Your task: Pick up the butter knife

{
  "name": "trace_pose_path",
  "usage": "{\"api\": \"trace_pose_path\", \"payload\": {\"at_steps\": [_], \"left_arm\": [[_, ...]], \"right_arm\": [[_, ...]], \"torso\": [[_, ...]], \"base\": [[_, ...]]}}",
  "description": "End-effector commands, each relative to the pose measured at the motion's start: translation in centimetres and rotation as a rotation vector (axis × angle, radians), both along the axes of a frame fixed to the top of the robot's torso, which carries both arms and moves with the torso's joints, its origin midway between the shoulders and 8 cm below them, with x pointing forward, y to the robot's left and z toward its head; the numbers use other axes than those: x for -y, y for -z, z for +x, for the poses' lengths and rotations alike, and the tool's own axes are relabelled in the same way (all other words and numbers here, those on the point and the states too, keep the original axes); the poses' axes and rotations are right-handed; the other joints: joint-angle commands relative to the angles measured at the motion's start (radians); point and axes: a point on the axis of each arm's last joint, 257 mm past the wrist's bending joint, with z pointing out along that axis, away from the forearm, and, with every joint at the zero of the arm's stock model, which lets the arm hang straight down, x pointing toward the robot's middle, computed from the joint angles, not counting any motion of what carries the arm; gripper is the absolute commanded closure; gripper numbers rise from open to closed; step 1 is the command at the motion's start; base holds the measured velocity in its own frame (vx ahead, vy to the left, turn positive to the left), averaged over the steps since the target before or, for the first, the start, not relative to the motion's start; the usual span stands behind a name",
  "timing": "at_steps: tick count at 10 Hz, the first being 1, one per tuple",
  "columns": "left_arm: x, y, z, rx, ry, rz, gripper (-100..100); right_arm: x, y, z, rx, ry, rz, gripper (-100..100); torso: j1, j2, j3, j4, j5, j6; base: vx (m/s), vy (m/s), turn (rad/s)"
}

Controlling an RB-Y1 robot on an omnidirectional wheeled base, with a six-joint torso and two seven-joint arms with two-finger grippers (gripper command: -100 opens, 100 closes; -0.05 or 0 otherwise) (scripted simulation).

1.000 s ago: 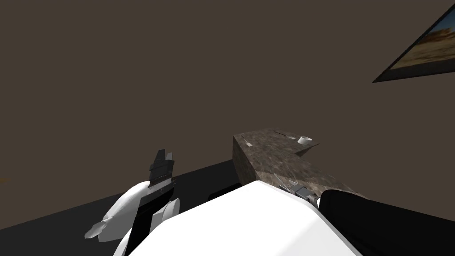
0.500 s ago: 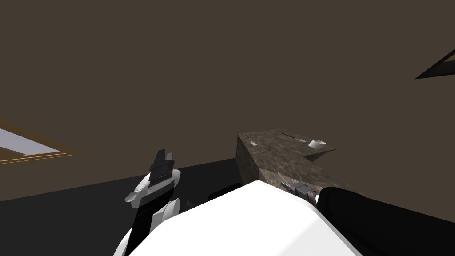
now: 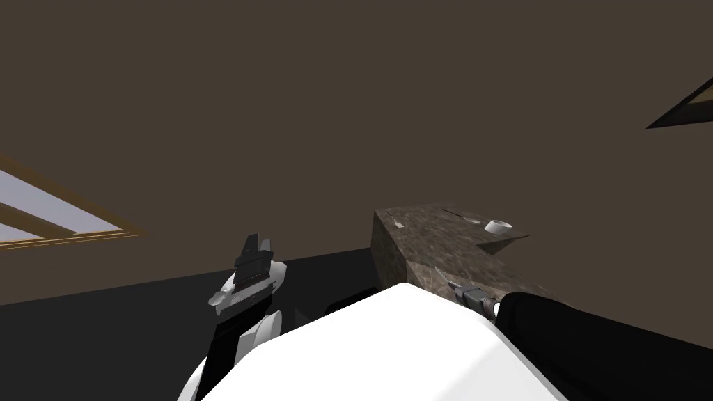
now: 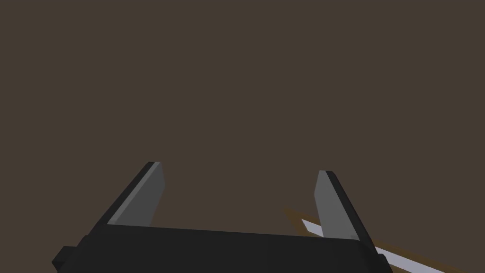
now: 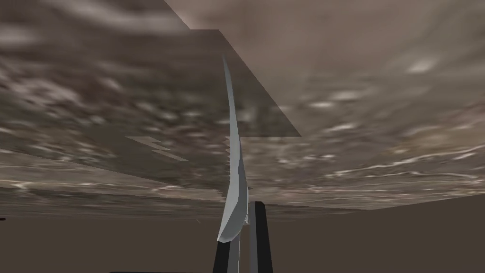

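**Butter Knife: Grip Status and Handling**

1. Left gripper (image 4: 239, 168): held up beside the torso, well away from the work. Its fingers stand apart with nothing between them.

2. Right gripper (image 5: 245, 225): positioned at the near edge of the mottled brown counter (image 3: 445, 247). Its fingers are drawn together and clamp the butter knife (image 5: 233, 156) by its flat sides.

3. Knife location: the broader end sits between the right gripper's fingers. The thin grey body runs straight out ahead of the fingertips, seen edge-on, over the counter top. Whether it has cleared the surface cannot be determined.

4. Other items: a small pale cup (image 3: 498, 226) stands far ahead of the right gripper, toward the counter's far end, well apart from the knife.

5. Handling assessment: the knife is probably light, stiff and smooth-sided, so slippage is the main risk, not breakage. The grip is near one end, so the long free length could pivot downward between the fingers. A hold closer to mid-length, across the flat faces, would likely be steadier. Lift slowly and keep the knife level.
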Motion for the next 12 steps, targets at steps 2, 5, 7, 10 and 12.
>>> {"api": "trace_pose_path", "payload": {"at_steps": [2, 5, 7, 10, 12], "left_arm": [[0.0, 0.0, 0.0, 0.000, 0.000, 0.000, 0], [0.0, 0.0, 0.0, 0.000, 0.000, 0.000, 0], [0.0, 0.0, 0.0, 0.000, 0.000, 0.000, 0], [0.0, 0.0, 0.0, 0.000, 0.000, 0.000, 0], [0.0, 0.0, 0.0, 0.000, 0.000, 0.000, 0]], "right_arm": [[0.0, 0.0, 0.0, 0.000, 0.000, -0.001, 100], [-2.1, -0.5, -0.3, -0.003, -0.053, -0.002, 100], [-3.3, -0.9, -0.5, -0.005, -0.082, -0.003, 100], [-5.0, -1.4, -0.8, -0.005, -0.126, -0.005, 100], [-5.2, -1.4, -0.8, -0.006, -0.130, -0.005, 100]], "torso": [[0.000, 0.000, 0.000, 0.000, 0.000, 0.000], [-0.002, -0.003, -0.002, -0.001, 0.000, 0.002], [-0.004, -0.006, -0.003, -0.001, -0.001, 0.000], [-0.003, -0.004, -0.002, -0.001, -0.001, 0.001], [-0.003, -0.004, -0.002, -0.001, -0.002, 0.001]], "base": [[0.000, 0.000, 0.000], [0.067, -0.039, -0.172], [0.081, -0.060, -0.143], [0.062, -0.038, -0.150], [0.041, -0.022, -0.085]]}}
